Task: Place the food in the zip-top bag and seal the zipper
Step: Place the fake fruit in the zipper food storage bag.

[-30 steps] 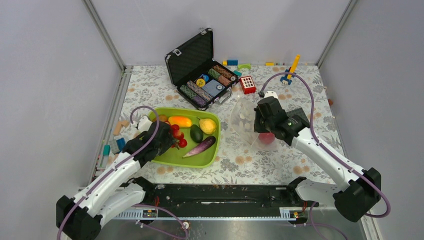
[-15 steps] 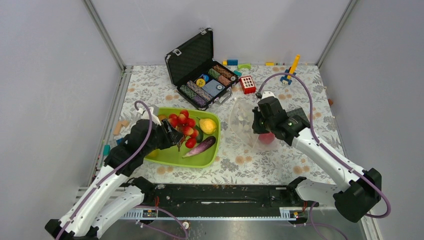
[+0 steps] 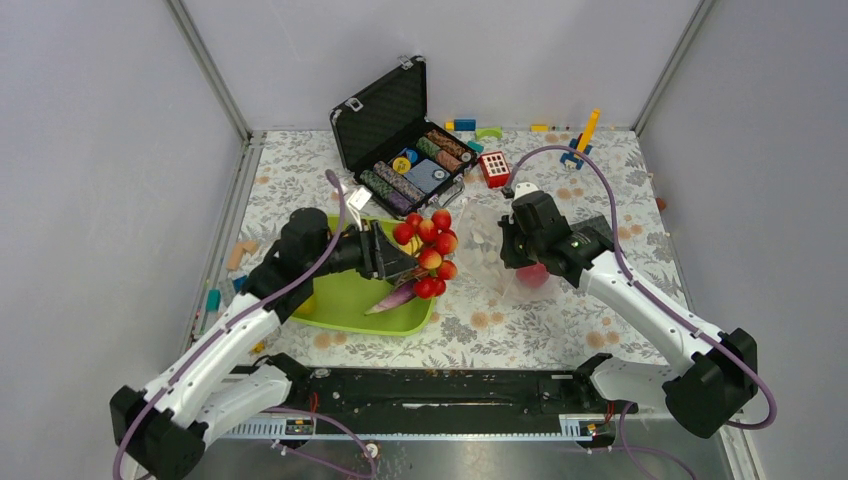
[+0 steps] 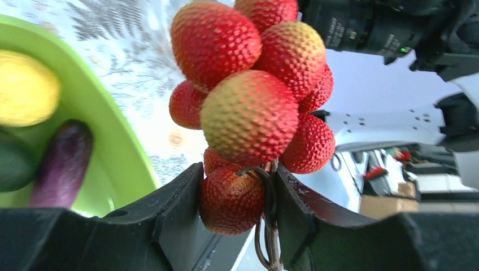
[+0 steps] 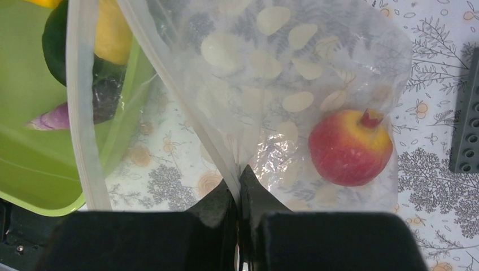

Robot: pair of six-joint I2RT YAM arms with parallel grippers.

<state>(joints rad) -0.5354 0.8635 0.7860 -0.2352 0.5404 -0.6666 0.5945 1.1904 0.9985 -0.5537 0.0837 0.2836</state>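
My left gripper (image 3: 408,262) is shut on the red berry cluster (image 3: 427,252) and holds it in the air over the right edge of the green tray (image 3: 345,310), just left of the zip-top bag (image 3: 483,245). In the left wrist view the fingers (image 4: 237,195) pinch one berry and the stem of the cluster (image 4: 248,107). My right gripper (image 5: 238,189) is shut on the bag's (image 5: 271,84) mouth edge and holds it up, with the zipper (image 5: 79,113) hanging open. A red pomegranate (image 5: 350,148) lies inside the bag. The eggplant (image 5: 51,117), avocado (image 5: 53,42) and a yellow fruit (image 5: 116,34) lie in the tray.
An open black case of poker chips (image 3: 400,150) stands behind the tray. A red block (image 3: 495,168) and small building blocks (image 3: 487,131) lie at the back, with more blocks (image 3: 240,255) left of the tray. A grey block (image 5: 466,113) lies beside the bag.
My left gripper has lifted the berry cluster out of the tray and carried it right, toward the bag. My right gripper has stayed shut on the bag, nearly still.
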